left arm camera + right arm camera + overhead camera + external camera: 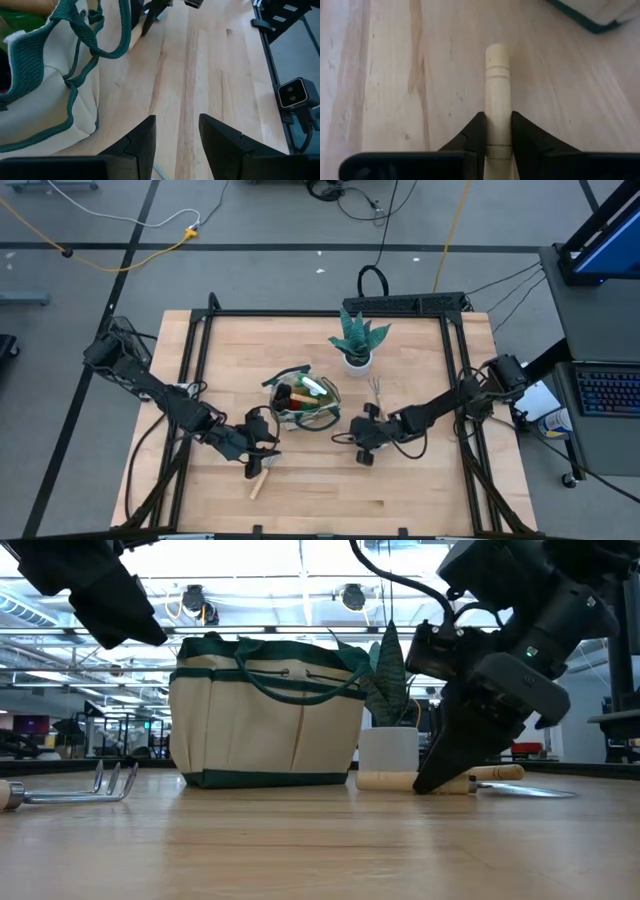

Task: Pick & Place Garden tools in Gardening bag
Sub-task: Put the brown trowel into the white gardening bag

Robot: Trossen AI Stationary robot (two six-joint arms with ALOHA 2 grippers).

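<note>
The tan gardening bag (301,404) with green trim stands upright at the table's middle, several things showing in its open top. My right gripper (360,442) is just right of the bag, down at the table, shut on a wooden-handled tool (388,780). My left gripper (176,131) is open and empty above the table, near-left of the bag (45,95). A wooden-handled rake (80,792) lies flat on the table by the left gripper; it also shows in the high view (261,476). A metal-tined tool (378,390) lies right of the bag. My right gripper pinches the tool's wooden handle (498,125) between its two fingers, back from the rounded free end (496,52). The fingers slant down from the table's right side and lie along the handle. The handle lies level on the table, its free end toward the bag.
The teal spiky plant in a white pot (356,342) stands at the far right of the bag. A metal blade (540,790) lies on the table under the right arm. A black frame (455,380) runs along the table's edges. Bare wood lies along the near edge.
</note>
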